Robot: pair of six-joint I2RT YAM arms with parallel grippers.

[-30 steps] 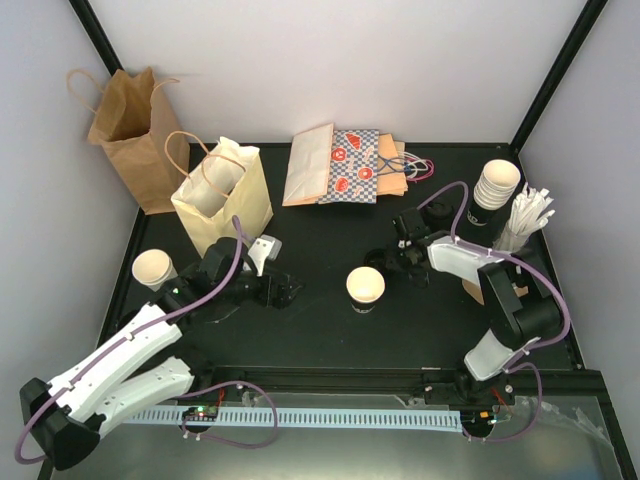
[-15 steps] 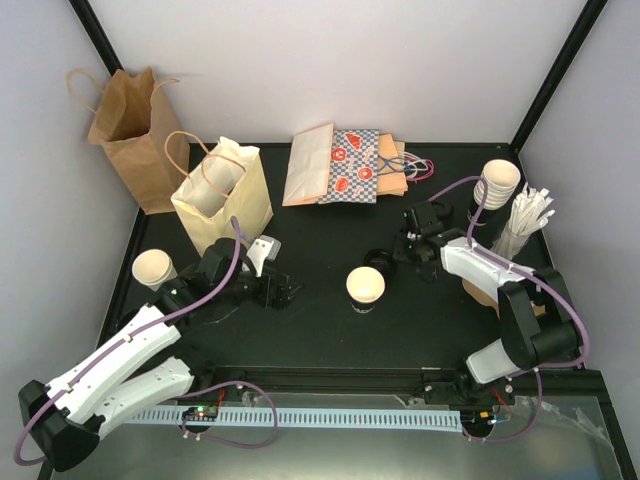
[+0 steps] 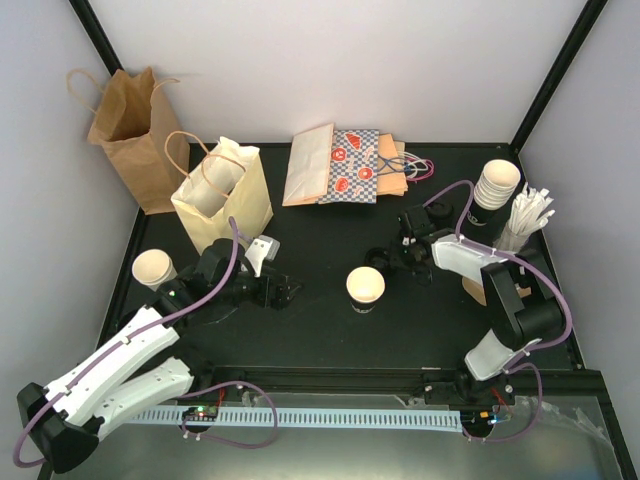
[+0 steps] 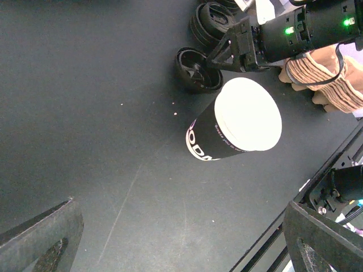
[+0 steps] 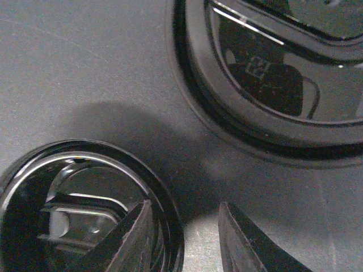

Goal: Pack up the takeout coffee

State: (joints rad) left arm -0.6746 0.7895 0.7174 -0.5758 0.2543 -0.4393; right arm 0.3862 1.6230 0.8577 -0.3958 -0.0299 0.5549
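Early stage, I'd judge | black-sleeved white paper cup (image 4: 238, 122) lidless, unbagged, middle of bench (image 3: 320, 335) | right gripper (image 5: 184, 207) slightly parted astride rim of black plastic lid (image 5: 68, 198) | left gripper (image 4: 178, 207) spread wide, empty | cream handled paper bag (image 3: 235, 200) toward far-left corner

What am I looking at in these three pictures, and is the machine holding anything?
Two robot arms are bolted to a table, each ending in a two-finger gripper. One picture looks down from above; the other two come from cameras on the wrists. On the table stand a paper cup, a second cup, a cream bag and a brown bag, with flat bags, stacked cups and black lids. The left gripper is wide open, facing the paper cup. The right gripper hovers over the lids, fingers apart. Neither holds anything.
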